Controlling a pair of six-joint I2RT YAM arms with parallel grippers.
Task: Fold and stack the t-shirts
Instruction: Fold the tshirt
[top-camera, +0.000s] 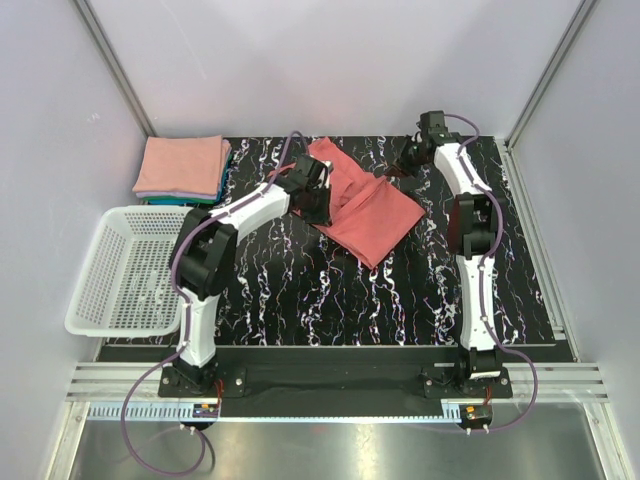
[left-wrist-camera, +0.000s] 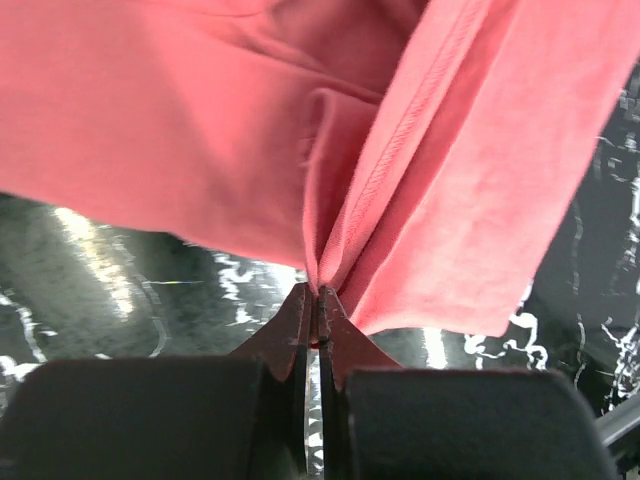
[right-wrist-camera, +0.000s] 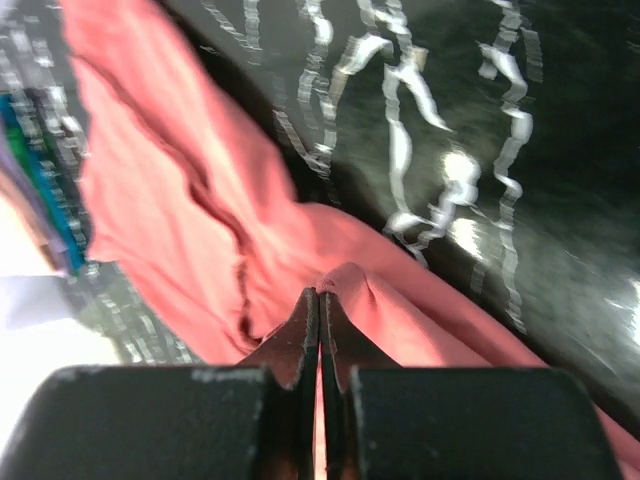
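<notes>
Coral-red soft cloth t-shirt (top-camera: 365, 208) is held pinched by two edges toward twelve o'clock on the black marbled mat (top-camera: 330, 295): the left gripper (left-wrist-camera: 315, 300) is clamped on a hemmed fold, the right gripper (right-wrist-camera: 319, 298) on a bunched edge (presumably to draw a fold over). Open mat lies toward six o'clock; folded salmon-and-teal shirts (top-camera: 182, 166) are stacked at ten o'clock.

You're in a robot lab cell: bare white panel walls (top-camera: 330, 60), aluminium framing rails (top-camera: 560, 381), and the left arm (top-camera: 200, 270) and right arm (top-camera: 478, 280) bolted along a black marbled counter (top-camera: 330, 300).
</notes>
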